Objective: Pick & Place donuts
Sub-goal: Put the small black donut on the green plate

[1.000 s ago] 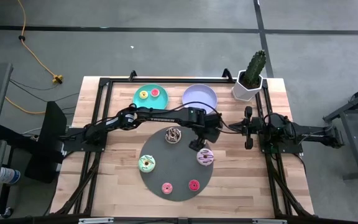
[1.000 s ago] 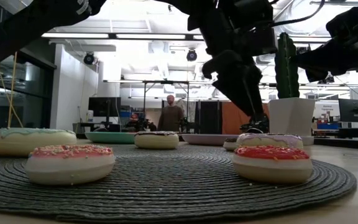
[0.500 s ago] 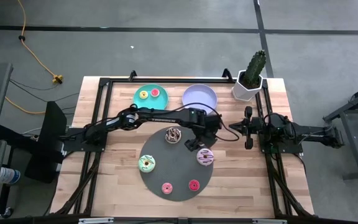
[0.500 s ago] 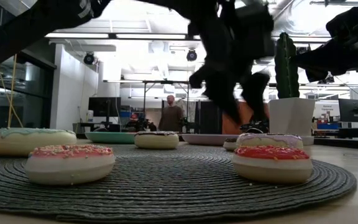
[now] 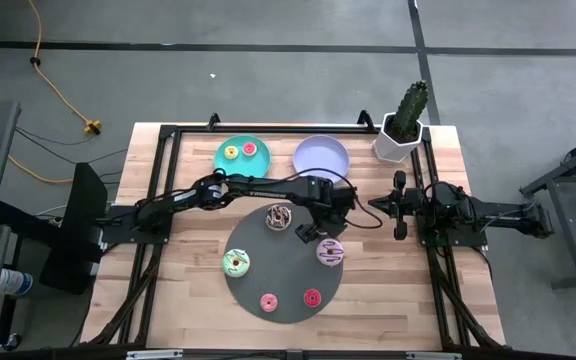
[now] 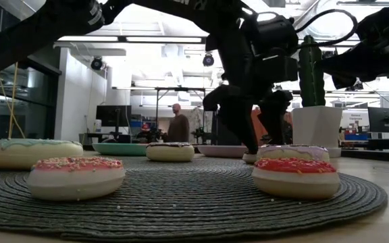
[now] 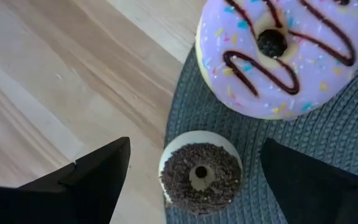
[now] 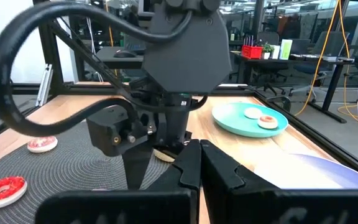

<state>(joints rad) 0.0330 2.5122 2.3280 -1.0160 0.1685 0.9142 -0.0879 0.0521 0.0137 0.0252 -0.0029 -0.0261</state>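
Donuts number eight in all. Six sit on the dark grey mat [image 5: 268,275]: a small brown donut [image 7: 200,178] directly between the spread fingers of the left gripper [image 5: 309,234], a purple striped donut [image 5: 330,252] just beyond it, a chocolate sprinkled donut [image 5: 280,217] to its other side, a green iced donut [image 5: 236,263] farther off, and a pink donut [image 5: 268,301] and a red donut [image 5: 312,297] at the mat's near edge. Two more, a yellow donut [image 5: 231,152] and a second pink donut [image 5: 250,150], lie on the teal plate [image 5: 241,163], well behind the gripper.

Only the left wrist view shows the brown donut clearly, at the mat's rim, untouched by either finger; from above the gripper hides it.

Beside the teal plate sits a lilac plate [image 5: 321,157], and a potted cactus [image 5: 404,124] stands at the table's corner. The right gripper [image 5: 375,203] waits with its fingers together, off the mat near the left arm's wrist. In the low view a person [image 6: 177,127] stands in the room behind.
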